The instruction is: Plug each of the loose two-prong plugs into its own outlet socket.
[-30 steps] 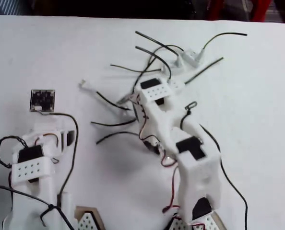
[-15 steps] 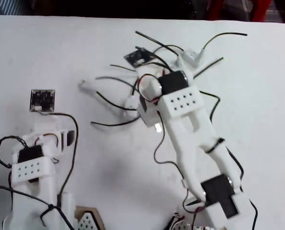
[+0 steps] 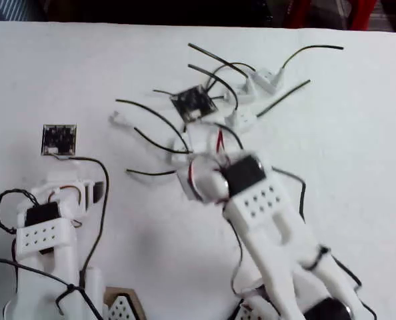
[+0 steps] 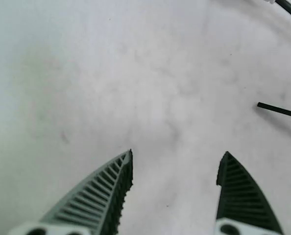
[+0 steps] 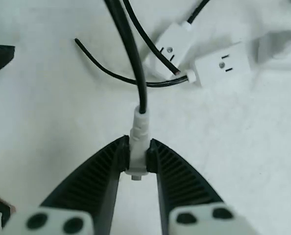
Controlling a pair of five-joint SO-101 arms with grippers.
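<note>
The white two-prong plug [image 5: 139, 131] on its black cord [image 5: 131, 54] is sitting clamped between the ribbed black jaws of the right gripper [image 5: 138, 143]. It is hanging over the white table [image 5: 52, 107], apart from the white outlet socket block [image 5: 224, 61]. That block's slots are showing empty, and a second white corded outlet socket block is lying just beside it. Insertion is therefore judged as all remaining. The left gripper [image 4: 175, 161] is hanging over bare table, jaws wide apart, holding nothing.
</note>
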